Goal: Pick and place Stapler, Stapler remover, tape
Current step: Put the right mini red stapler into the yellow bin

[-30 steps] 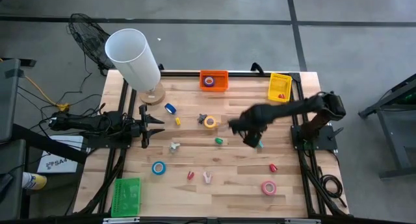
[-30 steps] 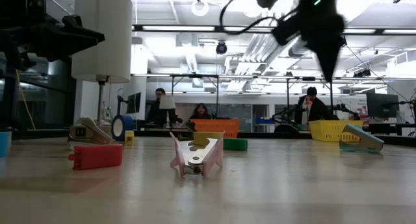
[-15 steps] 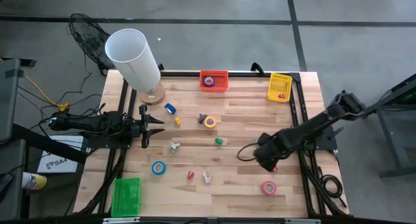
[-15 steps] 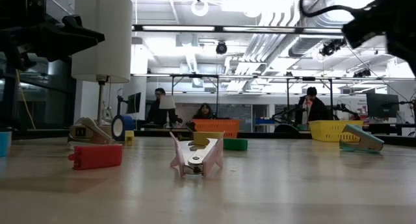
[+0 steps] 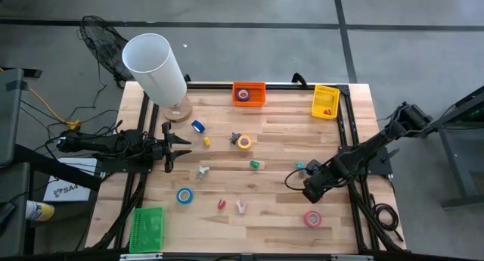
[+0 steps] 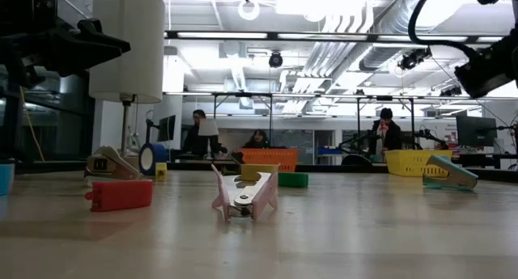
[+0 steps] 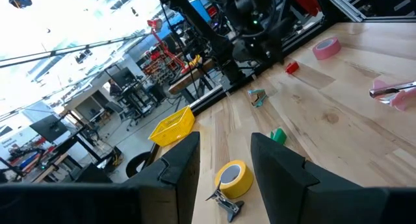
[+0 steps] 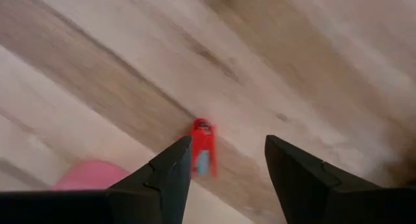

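- Since a second ago the right gripper has swung from the middle of the desk to the lower right of the high view, leaving a teal stapler remover uncovered where it had been; the left arm has not moved.
- Small red stapler: it lies flat on the wood, directly ahead of the right gripper in the right wrist view, between the two fingers' lines, and untouched. In the high view the arm hides it.
- Pink tape roll: close by, lower right of the high view, clear of the stapler.
- Right gripper: open and empty, hovering over the stapler.
- Doing it well, as I judge it: come straight down, centred, with the fingers across the stapler's narrow sides, and close only once they straddle it, without nudging the pink roll.
- Left gripper: waits at the left edge of the high view, fingers apart, holding nothing.
- Likely destination: the yellow bin at the upper right.
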Controlling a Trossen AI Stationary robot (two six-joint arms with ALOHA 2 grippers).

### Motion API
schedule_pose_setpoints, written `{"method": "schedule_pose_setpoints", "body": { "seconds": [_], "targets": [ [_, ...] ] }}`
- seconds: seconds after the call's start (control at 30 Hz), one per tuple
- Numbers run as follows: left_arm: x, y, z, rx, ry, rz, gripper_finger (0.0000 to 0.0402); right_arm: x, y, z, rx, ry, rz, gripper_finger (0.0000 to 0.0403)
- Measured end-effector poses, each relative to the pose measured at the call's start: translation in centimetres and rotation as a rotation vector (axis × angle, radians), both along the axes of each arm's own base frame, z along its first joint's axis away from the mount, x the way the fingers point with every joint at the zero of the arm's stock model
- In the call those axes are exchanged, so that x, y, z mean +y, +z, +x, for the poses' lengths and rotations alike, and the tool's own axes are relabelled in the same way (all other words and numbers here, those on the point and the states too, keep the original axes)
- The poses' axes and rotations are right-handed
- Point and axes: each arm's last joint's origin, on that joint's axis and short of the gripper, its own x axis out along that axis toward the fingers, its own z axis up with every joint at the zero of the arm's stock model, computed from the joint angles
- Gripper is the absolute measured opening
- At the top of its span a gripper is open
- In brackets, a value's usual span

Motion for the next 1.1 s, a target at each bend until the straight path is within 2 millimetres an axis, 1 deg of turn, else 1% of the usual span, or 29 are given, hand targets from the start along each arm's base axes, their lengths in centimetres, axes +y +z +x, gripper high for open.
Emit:
{"method": "schedule_pose_setpoints", "body": {
  "seconds": [0.1,0.37,0.8,1.0,1.1],
  "targets": [
    [0.0,0.0,0.0,0.000,0.000,0.000,0.0135,0.0,-0.4,0.0,-0.019,-0.001,0.010,0.0185],
    [0.0,0.0,0.0,0.000,0.000,0.000,0.0135,0.1,-0.6,0.2,-0.029,-0.020,0.009,0.0185],
    [0.0,0.0,0.0,0.000,0.000,0.000,0.0135,2.4,-3.0,-0.2,0.080,-0.034,0.001,0.0185],
    [0.0,0.0,0.0,0.000,0.000,0.000,0.0135,2.9,-3.3,-0.1,0.094,-0.071,-0.005,0.0185],
    [0.0,0.0,0.0,0.000,0.000,0.000,0.0135,2.9,-3.3,-0.1,0.098,-0.087,-0.005,0.0179]
  ]
}}
